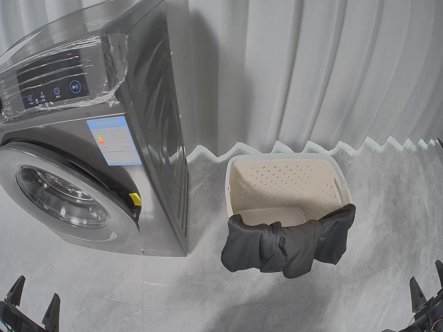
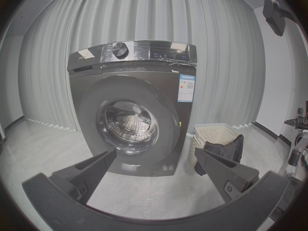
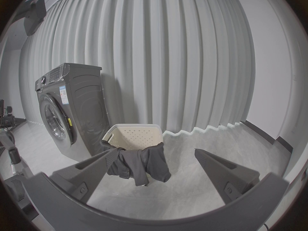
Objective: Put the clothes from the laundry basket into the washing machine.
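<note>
**Clothes (image 1: 288, 247) draped on laundry basket (image 1: 286, 156) rim**

Head view: they hang over its near rim. Left wrist view: my left gripper (image 2: 154, 154), spread and empty, faces the washing machine's (image 2: 134, 81) slightly open door (image 2: 128, 125). Right wrist view: right gripper (image 3: 154, 153) likewise, but facing the basket. Snagging the rim could tip the basket.

Black garment (image 1: 286, 247) hanging over a laundry basket (image 1: 281, 180) beside a washing machine (image 1: 147, 130).
The cream basket is standing on the grey floor (image 1: 392, 208) just right of the machine, whose round door (image 1: 64, 197) is sitting slightly ajar. The garment is draping over the basket's near rim. The left pincer (image 1: 37, 287) and right pincer (image 1: 425, 273) are hovering low, fingers spread.
</note>
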Robot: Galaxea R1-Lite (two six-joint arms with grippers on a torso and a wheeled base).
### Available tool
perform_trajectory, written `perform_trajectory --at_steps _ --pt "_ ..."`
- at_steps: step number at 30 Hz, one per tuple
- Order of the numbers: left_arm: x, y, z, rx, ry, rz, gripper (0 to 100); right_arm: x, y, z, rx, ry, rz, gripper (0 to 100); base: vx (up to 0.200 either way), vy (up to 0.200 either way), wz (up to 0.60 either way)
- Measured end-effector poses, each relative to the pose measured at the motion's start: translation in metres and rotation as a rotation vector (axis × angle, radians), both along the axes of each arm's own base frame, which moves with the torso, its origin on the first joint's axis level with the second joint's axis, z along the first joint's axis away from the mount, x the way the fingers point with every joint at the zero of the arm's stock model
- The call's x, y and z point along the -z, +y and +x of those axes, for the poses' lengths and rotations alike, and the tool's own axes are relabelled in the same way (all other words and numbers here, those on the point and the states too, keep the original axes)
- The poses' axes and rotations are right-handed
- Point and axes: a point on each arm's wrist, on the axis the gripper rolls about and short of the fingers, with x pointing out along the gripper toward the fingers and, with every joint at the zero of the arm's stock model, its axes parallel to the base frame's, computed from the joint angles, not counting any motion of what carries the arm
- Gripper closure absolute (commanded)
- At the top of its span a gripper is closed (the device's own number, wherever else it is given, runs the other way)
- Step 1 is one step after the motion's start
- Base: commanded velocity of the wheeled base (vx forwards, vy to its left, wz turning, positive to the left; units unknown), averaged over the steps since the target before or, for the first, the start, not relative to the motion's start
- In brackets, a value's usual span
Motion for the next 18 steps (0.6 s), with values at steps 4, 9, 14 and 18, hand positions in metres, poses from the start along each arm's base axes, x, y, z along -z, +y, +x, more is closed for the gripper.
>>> perform_trajectory --at_steps 4,9,14,18 --pt "-0.0001 0.0000 0.0000 0.000 -0.001 0.000 0 0.0000 0.0000 0.0000 0.000 0.001 0.000 0 0.000 0.200 0.00" --pt "0.0001 0.0000 0.0000 -0.001 0.001 0.000 0 0.0000 0.0000 0.0000 0.000 0.000 0.000 0 0.000 0.200 0.00" --pt "-0.0001 0.0000 0.0000 0.000 -0.001 0.000 0 0.0000 0.0000 0.0000 0.000 0.001 0.000 0 0.000 0.200 0.00" --pt "0.0000 0.0000 0.0000 0.000 0.000 0.000 0 0.0000 0.0000 0.0000 0.000 0.000 0.000 0 0.000 0.200 0.00"
